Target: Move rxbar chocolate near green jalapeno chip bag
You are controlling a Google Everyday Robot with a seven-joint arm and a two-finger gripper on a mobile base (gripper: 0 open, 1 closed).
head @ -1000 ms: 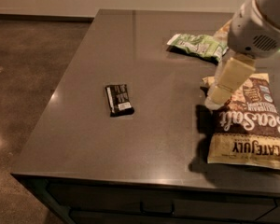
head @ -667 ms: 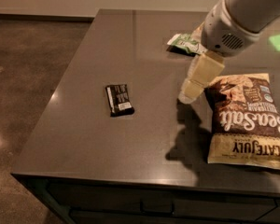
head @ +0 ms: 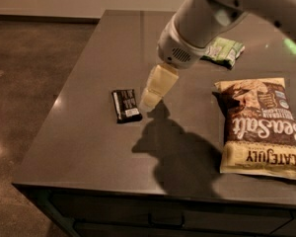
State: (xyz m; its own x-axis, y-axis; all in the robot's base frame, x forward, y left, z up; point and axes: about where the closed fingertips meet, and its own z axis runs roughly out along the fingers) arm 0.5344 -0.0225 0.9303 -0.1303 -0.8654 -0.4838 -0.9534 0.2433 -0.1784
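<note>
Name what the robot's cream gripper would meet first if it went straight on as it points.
Probably the dark grey tabletop, close beside the small black-wrapped bar; the cream gripper points down there, though depth is unclear.

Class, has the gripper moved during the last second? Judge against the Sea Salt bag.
Yes. In the view, the gripper moved left, away from the Sea Salt bag, ending beside the rxbar chocolate.

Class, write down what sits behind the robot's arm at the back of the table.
The green jalapeno chip bag lies there; its right part shows, its left end is covered by the arm. The gripper hangs nearer the front, just right of the rxbar chocolate.
</note>
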